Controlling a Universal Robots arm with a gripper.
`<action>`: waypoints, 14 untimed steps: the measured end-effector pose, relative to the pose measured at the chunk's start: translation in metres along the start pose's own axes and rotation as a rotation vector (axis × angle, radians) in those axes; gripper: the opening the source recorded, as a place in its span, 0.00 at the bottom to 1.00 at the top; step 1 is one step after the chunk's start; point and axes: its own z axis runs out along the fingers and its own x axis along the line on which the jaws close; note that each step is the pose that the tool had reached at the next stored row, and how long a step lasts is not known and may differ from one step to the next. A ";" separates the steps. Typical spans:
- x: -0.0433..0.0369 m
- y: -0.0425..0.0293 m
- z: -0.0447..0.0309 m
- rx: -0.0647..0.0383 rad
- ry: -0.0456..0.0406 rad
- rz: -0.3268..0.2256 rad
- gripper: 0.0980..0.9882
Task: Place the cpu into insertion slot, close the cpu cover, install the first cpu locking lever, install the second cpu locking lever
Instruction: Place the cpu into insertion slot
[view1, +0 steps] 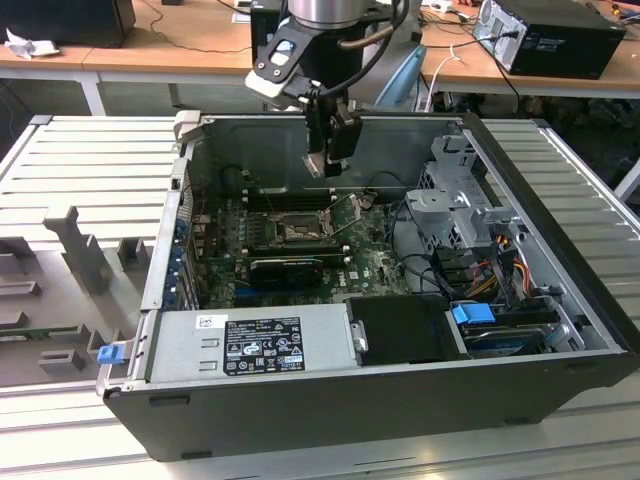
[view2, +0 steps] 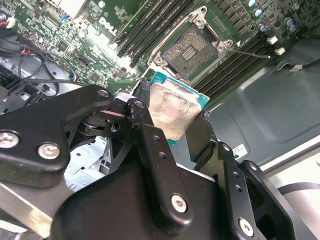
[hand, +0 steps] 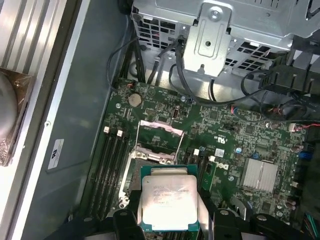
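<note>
My gripper (view1: 328, 150) hangs inside the open computer case, above the motherboard, shut on the cpu (view2: 172, 107). The cpu (hand: 168, 197) is a pale silver square on a green edge, held flat by two opposite sides between the black fingers (view2: 145, 125). Below it lies the insertion slot (view2: 192, 50), a black-rimmed square socket with its contact field bare; the exterior view shows that slot (view1: 298, 232) near the board's middle. The cpu cover (hand: 161, 131) stands raised at the socket's right side in the exterior view. A thin locking lever (view2: 250, 52) sticks out beside the socket.
Long black memory slots (hand: 111, 165) flank the socket. A metal drive cage (view1: 455, 205) with cables fills the case at the exterior view's right, and a power supply (view1: 255, 340) runs along the front. A silver heat sink (hand: 259, 175) sits on the board.
</note>
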 end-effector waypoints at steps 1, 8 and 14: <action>0.0000 0.0000 0.0002 0.000 -0.0008 0.011 0.48; 0.0001 -0.0010 0.0036 -0.001 -0.0103 0.138 0.48; 0.0019 -0.0086 0.0053 -0.003 -0.0122 0.181 0.48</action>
